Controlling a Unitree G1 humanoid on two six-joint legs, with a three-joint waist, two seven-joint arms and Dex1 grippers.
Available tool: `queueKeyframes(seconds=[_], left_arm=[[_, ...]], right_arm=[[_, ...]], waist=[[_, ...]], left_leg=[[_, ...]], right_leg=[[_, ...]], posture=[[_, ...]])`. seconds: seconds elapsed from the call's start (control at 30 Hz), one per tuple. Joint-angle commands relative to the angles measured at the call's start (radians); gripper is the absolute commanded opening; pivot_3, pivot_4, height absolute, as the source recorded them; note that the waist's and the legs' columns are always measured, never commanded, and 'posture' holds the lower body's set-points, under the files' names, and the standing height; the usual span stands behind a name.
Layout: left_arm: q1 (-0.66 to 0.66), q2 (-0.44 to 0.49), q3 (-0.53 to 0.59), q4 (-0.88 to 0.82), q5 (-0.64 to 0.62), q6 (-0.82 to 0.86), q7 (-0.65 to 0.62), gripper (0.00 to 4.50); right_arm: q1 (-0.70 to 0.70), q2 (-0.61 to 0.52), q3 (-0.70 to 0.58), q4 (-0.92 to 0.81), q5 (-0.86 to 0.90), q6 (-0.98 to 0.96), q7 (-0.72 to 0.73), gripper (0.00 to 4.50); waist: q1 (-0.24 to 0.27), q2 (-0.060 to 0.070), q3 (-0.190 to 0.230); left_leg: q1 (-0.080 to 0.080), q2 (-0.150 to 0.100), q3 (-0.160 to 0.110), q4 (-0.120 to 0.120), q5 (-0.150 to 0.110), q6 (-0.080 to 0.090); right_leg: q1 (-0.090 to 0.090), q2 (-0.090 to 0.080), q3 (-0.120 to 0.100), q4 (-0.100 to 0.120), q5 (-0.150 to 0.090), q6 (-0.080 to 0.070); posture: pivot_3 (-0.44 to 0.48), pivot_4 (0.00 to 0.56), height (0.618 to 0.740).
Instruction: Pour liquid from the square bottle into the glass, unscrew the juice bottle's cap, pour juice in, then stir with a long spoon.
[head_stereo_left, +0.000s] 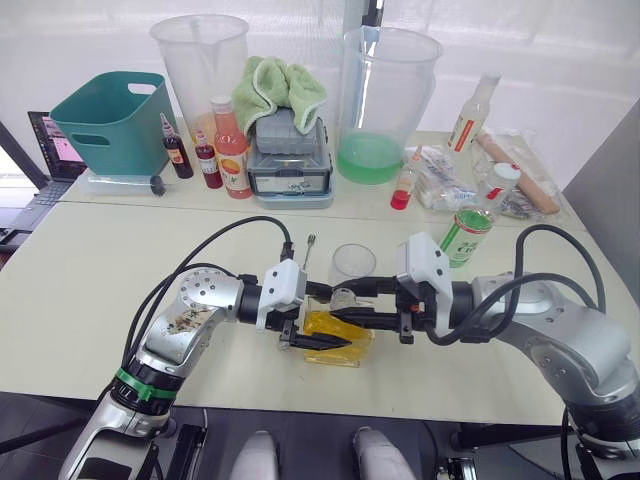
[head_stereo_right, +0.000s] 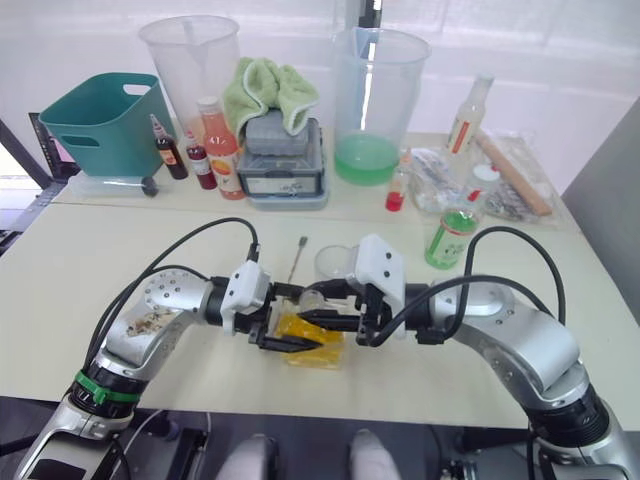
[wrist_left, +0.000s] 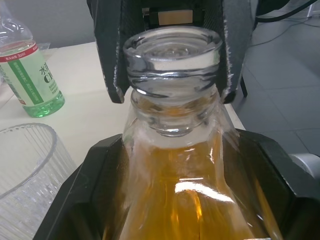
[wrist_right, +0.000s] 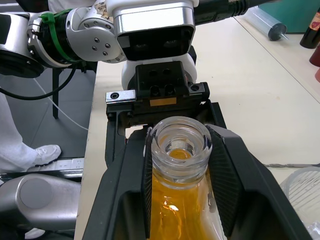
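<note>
You had both grippers, left and right, clamped on the bottle at frame centre. For a clean pour, you needed its neck open and over the glass (just above in frame) before tipping slowly.

The right gripper clamps its black fingers on the square bottle's glass stopper, the mouth still closed. The left gripper faces it above the desk.

Light: bright, even daylight through the white curtain behind; shadows: soft, faint; glare: highlights glint on the square bottle; focus: background softens in wrist views
</note>
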Motion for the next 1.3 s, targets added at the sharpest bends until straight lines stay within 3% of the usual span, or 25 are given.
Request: queueKeyframes(seconds=[0.03, 0.4, 0.9, 1.0, 1.07, 1.3], left_arm=[[0.007, -0.002, -0.034, 0.004, 0.028, 0.01, 0.009, 2.82], [0.009, 0.01, -0.063, -0.004, 0.047, 0.016, 0.001, 2.82], [0.012, 0.015, -0.078, -0.009, 0.04, 0.019, -0.013, 2.82], [0.013, 0.014, -0.079, -0.01, 0.04, 0.017, -0.014, 2.82], [0.015, 0.012, -0.078, -0.01, 0.038, 0.013, -0.011, 2.82], [0.003, -0.013, -0.044, 0.008, 0.019, -0.015, 0.008, 2.82]], right_arm=[[-0.044, 0.029, -0.057, -0.017, 0.048, -0.021, 0.013, 1.07], [-0.082, 0.036, -0.135, -0.027, 0.184, 0.098, -0.017, 1.07], [-0.081, 0.007, -0.229, -0.032, 0.167, 0.04, 0.004, 1.07], [-0.047, -0.021, -0.293, -0.021, 0.196, 0.049, 0.002, 1.07], [0.018, -0.069, -0.402, 0.025, 0.185, 0.044, 0.012, 1.07], [0.329, -0.155, -0.679, 0.241, 0.002, -0.112, 0.086, 1.07]], waist=[[0.0, 0.0, 0.0], [0.0, 0.0, 0.0], [0.001, 0.0, 0.0], [0.004, 0.0, 0.0], [0.007, 0.0, 0.0], [0.01, 0.0, -0.001]], left_leg=[[0.0, 0.0, 0.0, 0.0, 0.0, 0.0], [-0.001, 0.0, 0.0, 0.0, 0.0, 0.0], [0.0, 0.0, 0.0, -0.002, 0.0, 0.0], [0.0, 0.0, 0.0, -0.002, 0.0, 0.0], [0.0, 0.0, 0.0, -0.002, 0.0, 0.0], [0.0, 0.0, 0.0, -0.002, 0.0, 0.001]], right_leg=[[0.0, 0.0, 0.0, 0.0, 0.0, 0.0], [-0.001, 0.0, 0.0, 0.0, 0.0, 0.0], [0.001, 0.0, -0.001, -0.002, 0.0, 0.0], [0.001, 0.0, -0.001, -0.002, 0.0, 0.0], [0.001, -0.001, -0.001, -0.002, 0.0, 0.0], [0.001, -0.001, 0.0, -0.004, 0.0, 0.0]], posture=[[0.0, 0.15, 0.728], [0.0, 0.15, 0.728], [0.0, 0.15, 0.728], [0.0, 0.15, 0.728], [0.0, 0.15, 0.728], [0.0, 0.15, 0.728]])
